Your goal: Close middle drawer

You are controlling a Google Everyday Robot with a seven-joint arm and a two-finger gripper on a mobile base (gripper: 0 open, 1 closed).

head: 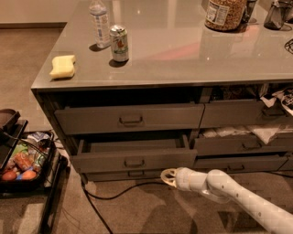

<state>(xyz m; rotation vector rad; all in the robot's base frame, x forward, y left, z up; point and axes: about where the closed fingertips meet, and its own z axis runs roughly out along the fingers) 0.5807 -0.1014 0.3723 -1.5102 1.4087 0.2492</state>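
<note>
Reaching in from the lower right of the cabinet [46, 87], the white arm [229, 192] holds the gripper [167, 176] well above the floor in front of the cabinet's left column of drawers. The gripper's jaws are drawn narrow, tips close together, with nothing held between them. The middle drawer [105, 161] sits in the left column of the cabinet, between the top drawer [91, 119] and the bottom drawer [110, 175]. It stands partly pulled out from the cabinet face, with a strip of bare grey interior visible behind its front. Its small metal handle [134, 162] is centred on the front. The gripper lies just below the right end of that front and near it; contact cannot be confirmed. The right column of the cabinet holds drawers [242, 146] with white bags and paper sticking out. On the cabinet top stand a can [119, 43], a water bottle [100, 23] behind it, a yellow sponge [62, 66] near the left edge, and a jar [224, 13] toward the back right. A black cable [105, 196] runs across the floor below the cabinet. A rack with food items [18, 164] stands to the left of the cabinet.
</note>
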